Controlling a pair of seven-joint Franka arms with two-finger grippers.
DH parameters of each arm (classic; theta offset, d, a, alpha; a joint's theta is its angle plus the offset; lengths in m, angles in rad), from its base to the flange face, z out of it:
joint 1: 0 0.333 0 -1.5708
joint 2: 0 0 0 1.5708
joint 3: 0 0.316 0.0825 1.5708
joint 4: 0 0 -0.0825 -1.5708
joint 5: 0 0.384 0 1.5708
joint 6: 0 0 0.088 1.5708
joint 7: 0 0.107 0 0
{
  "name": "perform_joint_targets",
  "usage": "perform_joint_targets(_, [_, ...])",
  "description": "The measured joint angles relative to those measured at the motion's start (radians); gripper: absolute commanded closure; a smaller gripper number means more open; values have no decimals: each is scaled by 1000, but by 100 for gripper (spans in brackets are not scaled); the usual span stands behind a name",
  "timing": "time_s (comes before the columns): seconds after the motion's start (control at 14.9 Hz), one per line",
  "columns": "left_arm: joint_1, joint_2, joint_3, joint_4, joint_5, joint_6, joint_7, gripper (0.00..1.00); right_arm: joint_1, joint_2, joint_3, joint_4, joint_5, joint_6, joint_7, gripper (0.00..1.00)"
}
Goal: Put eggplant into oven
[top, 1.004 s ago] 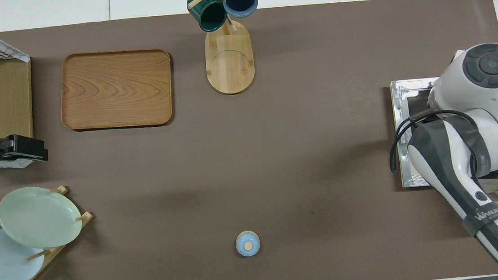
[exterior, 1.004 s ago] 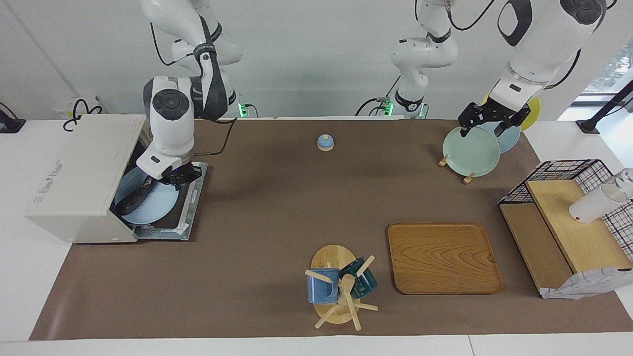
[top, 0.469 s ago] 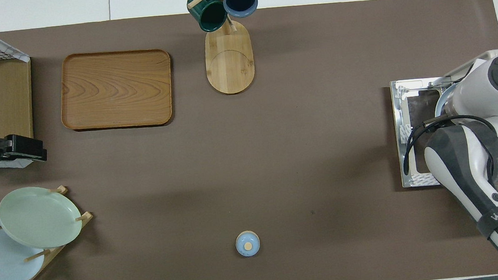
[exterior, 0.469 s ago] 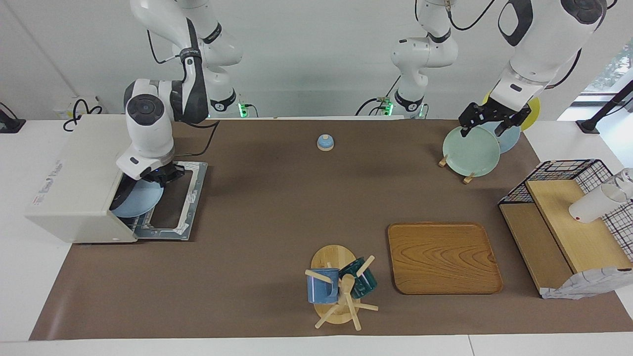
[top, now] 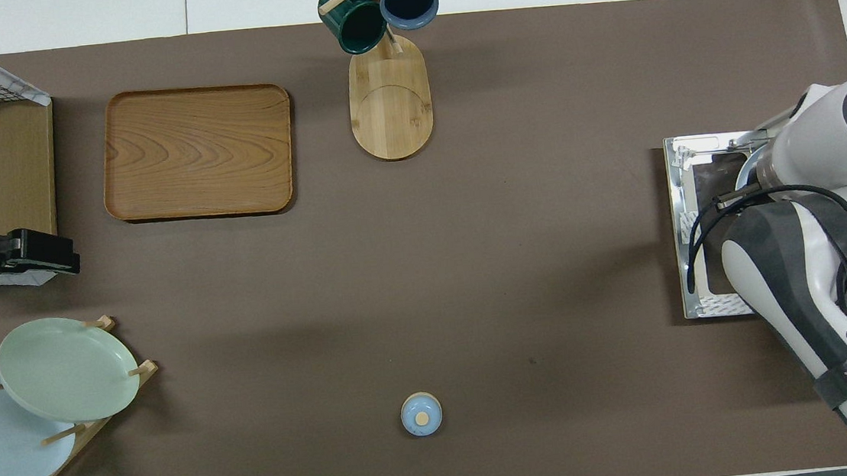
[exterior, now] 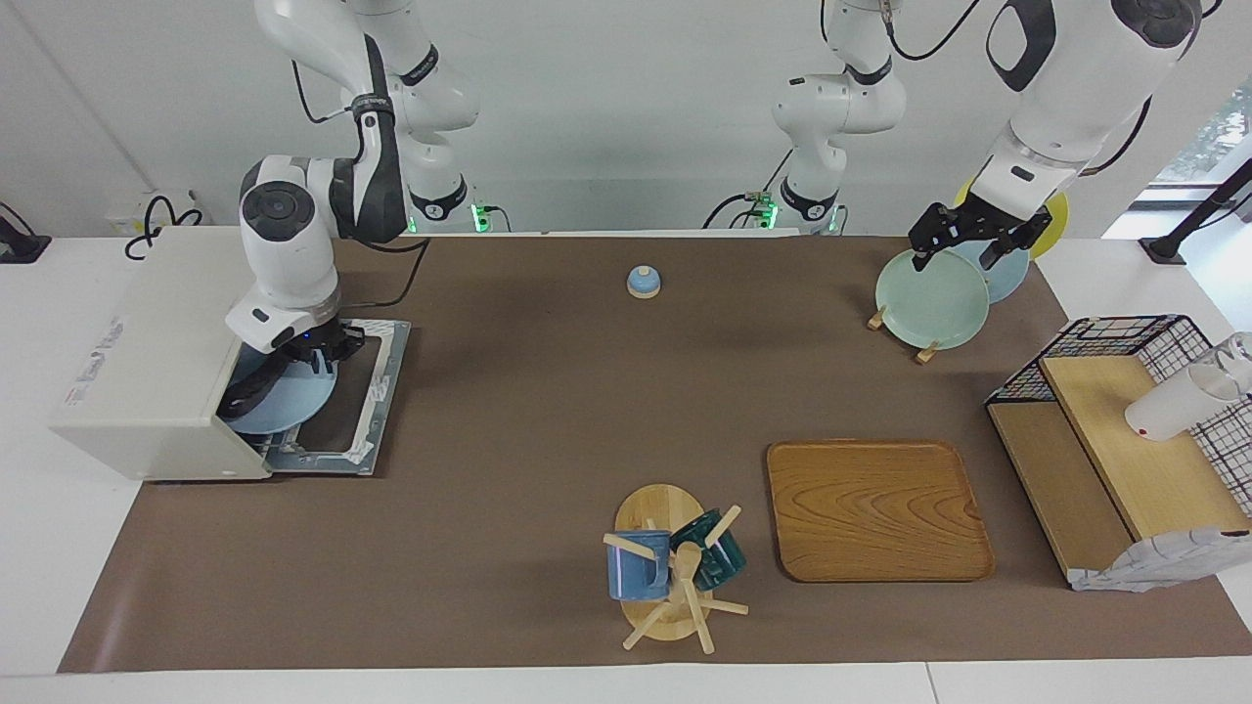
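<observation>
The cream-white oven (exterior: 156, 342) stands at the right arm's end of the table, its door (exterior: 377, 391) folded down flat. A light-blue plate (exterior: 293, 406) sits half inside the oven's mouth. The dark purple eggplant (exterior: 246, 391) lies on it, at the edge of the opening. My right gripper (exterior: 318, 360) is at the plate's outer rim over the door, opening. In the overhead view my right arm hides the eggplant and the gripper, and only a sliver of the plate (top: 743, 170) shows by the door (top: 689, 245). My left gripper (exterior: 954, 256) waits open above the plate rack.
A green plate (exterior: 929, 298) stands in the rack under my left gripper. A small blue lid (exterior: 643, 282) lies near the robots. A mug tree (exterior: 670, 577), a wooden tray (exterior: 875, 508) and a wire shelf (exterior: 1125, 430) stand farther out.
My right gripper moved the plate with the eggplant a little farther into the oven's mouth. In the last half second it barely shifted. The left arm has not moved.
</observation>
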Motion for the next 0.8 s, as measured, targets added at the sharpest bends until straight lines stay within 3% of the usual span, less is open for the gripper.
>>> perform_joint_targets(0.13, [0,0,0,0,0,0,0,0,44,3,4,6,57,42,32,100])
perform_joint_targets(0.4, [0,0,0,0,0,0,0,0,101,58,6,-89,66,212,157,100])
perform_joint_targets(0.8, [0,0,0,0,0,0,0,0,55,147,-1,-147,66,298,173,100])
